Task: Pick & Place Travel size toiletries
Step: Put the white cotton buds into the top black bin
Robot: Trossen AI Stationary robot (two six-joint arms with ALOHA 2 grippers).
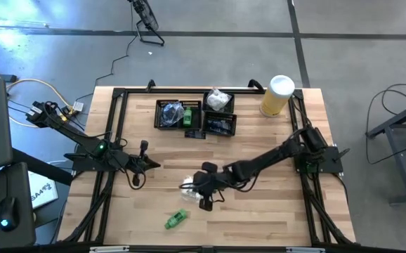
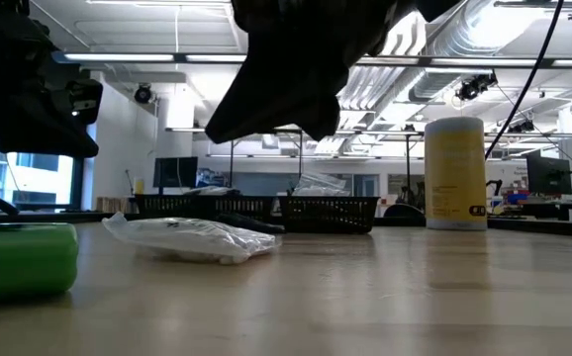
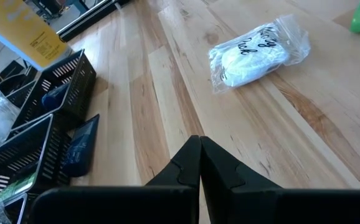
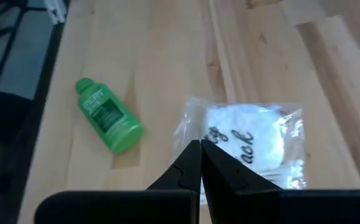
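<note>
Pale wood fills your tabletop (image 1: 259,218), and on it, near the middle, lies a clear sachet (image 1: 189,184) with white contents. Your right tool (image 1: 204,202) hangs right over it, fingers pressed together and holding nothing. The right wrist view shows what the overhead cannot: the closed tips sit just above the sachet's near edge, dark handwriting on the plastic, and a small green bottle (image 4: 108,116) lying on its side beside it. From above, that bottle is only a green speck near the front edge of the tabletop.

Your left tool (image 1: 144,148) waits on the left side, also shut and empty. Its wrist view looks across at the same sachet from the other side, and shows a dark blue packet (image 3: 80,143) lying flat on the wood against the black mesh trays (image 3: 49,99).

From above you see those trays at the back, holding green, white and dark items, with a yellow cylinder (image 1: 277,95) with a white lid to their right. The low view puts the sachet in front of the trays, and the green bottle looms at its left edge.
</note>
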